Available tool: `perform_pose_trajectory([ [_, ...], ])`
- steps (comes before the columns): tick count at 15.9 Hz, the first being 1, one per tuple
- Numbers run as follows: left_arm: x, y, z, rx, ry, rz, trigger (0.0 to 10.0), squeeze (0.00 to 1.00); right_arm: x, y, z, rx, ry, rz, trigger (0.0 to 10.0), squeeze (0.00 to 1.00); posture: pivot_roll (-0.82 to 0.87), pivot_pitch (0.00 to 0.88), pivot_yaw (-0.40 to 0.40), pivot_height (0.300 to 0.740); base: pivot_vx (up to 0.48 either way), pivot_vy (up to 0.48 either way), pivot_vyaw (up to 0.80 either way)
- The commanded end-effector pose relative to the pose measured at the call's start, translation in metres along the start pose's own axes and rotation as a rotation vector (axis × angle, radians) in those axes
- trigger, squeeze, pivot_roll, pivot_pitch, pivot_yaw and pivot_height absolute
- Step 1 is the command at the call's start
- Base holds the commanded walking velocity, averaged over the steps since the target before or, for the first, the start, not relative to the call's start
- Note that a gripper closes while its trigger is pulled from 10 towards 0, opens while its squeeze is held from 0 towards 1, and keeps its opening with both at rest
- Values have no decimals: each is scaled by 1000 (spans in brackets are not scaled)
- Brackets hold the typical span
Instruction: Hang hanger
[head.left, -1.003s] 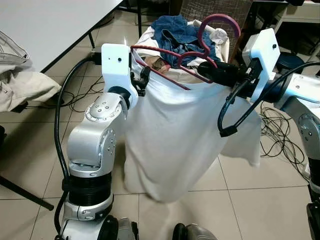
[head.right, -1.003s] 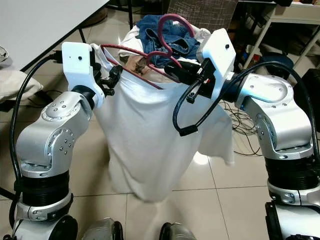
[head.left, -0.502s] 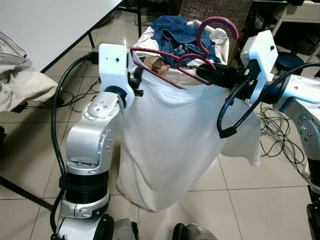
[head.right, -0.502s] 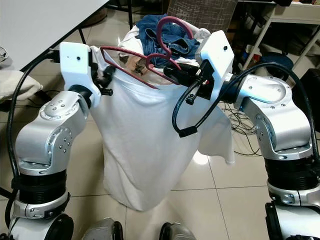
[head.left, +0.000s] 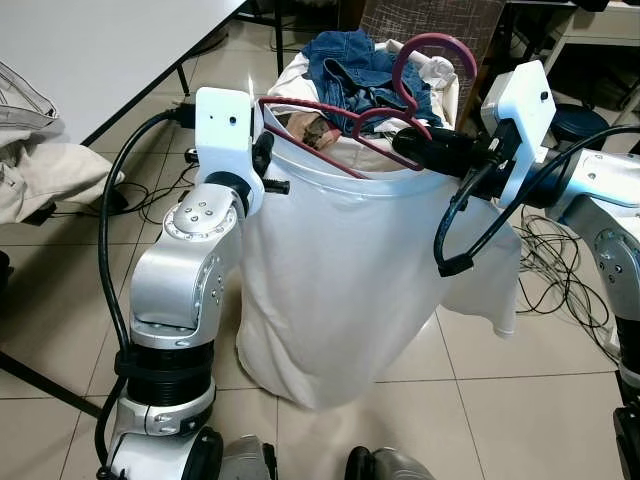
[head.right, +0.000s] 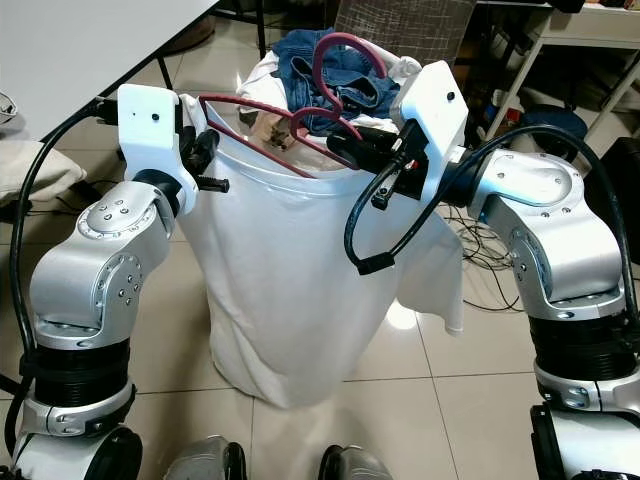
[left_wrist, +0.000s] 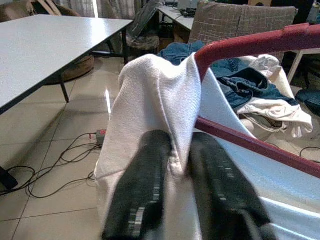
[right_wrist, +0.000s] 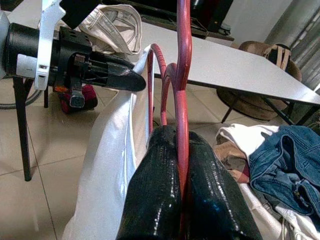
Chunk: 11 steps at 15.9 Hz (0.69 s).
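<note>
Hanger (head.left: 340, 125) half hidden in shirt (head.left: 340, 270), hands (right_wrist: 177, 165) clamped

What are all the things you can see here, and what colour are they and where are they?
hanger: one, dark red, held up between the two grippers, its hook over the laundry pile.
shirt: one, white, draped on the hanger and hanging toward the floor.
laundry pile: one heap, blue denim and white cloth, behind the hanger.
table: one, white top with dark legs, on the robot's left.
beige clothes: one bundle, at the table's near edge.
cables: several, black, on the tiled floor to the robot's right.
left gripper: black fingers pinching the shirt's shoulder at the hanger's end.
right gripper: black fingers clamped on the hanger near its hook.
</note>
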<state>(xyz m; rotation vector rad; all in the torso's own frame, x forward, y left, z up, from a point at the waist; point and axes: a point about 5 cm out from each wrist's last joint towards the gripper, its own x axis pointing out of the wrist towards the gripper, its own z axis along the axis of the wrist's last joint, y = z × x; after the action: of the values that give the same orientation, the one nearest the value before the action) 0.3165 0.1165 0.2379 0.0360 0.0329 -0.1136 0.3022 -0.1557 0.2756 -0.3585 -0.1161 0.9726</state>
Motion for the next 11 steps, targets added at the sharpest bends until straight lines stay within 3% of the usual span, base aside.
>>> perform_pose_trajectory([
  [1,-1,-3,8,24,-35,-16,0,0,-3,1,7,-40,-5,11,0,0,-89,76,-30,740,0,0,0],
  [6,-4,12,24,101,-78,-32,0,0,-4,4,-4,-63,54,22,0,0,-84,74,-33,740,0,0,0],
  [9,5,35,47,185,-114,-39,0,0,-3,16,-14,-50,91,76,0,0,-68,67,-31,740,0,0,0],
  [11,12,37,51,204,-125,-67,0,0,-1,21,-16,-43,89,85,0,0,-71,63,-27,740,0,0,0],
])
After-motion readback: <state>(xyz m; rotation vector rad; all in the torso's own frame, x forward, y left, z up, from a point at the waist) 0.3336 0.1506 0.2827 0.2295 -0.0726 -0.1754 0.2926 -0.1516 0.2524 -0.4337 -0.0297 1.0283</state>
